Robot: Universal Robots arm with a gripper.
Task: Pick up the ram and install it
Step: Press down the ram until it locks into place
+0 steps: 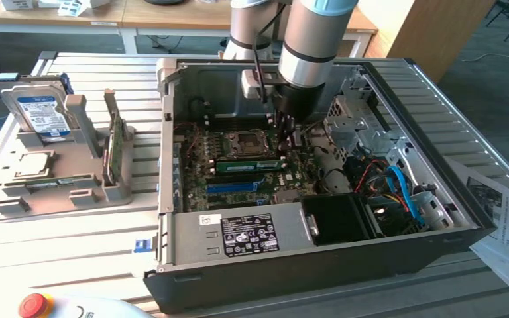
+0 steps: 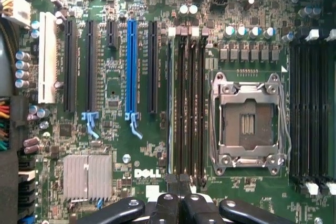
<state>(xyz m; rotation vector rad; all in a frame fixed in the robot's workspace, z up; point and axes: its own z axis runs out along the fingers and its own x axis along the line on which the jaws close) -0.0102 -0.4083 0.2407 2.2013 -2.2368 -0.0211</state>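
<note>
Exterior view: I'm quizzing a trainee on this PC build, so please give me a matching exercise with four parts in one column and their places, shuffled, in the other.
Things:
1. hard drive
2. ram
3. red button
4. blue cable

Places:
A. on the motherboard, beside the processor socket
B. standing in the grey holder at the exterior view's left
C. outside the case, at the exterior view's lower left corner
D. inside the case, toward the exterior view's right

Pairs: 1-B, 2-A, 3-C, 4-D
</note>
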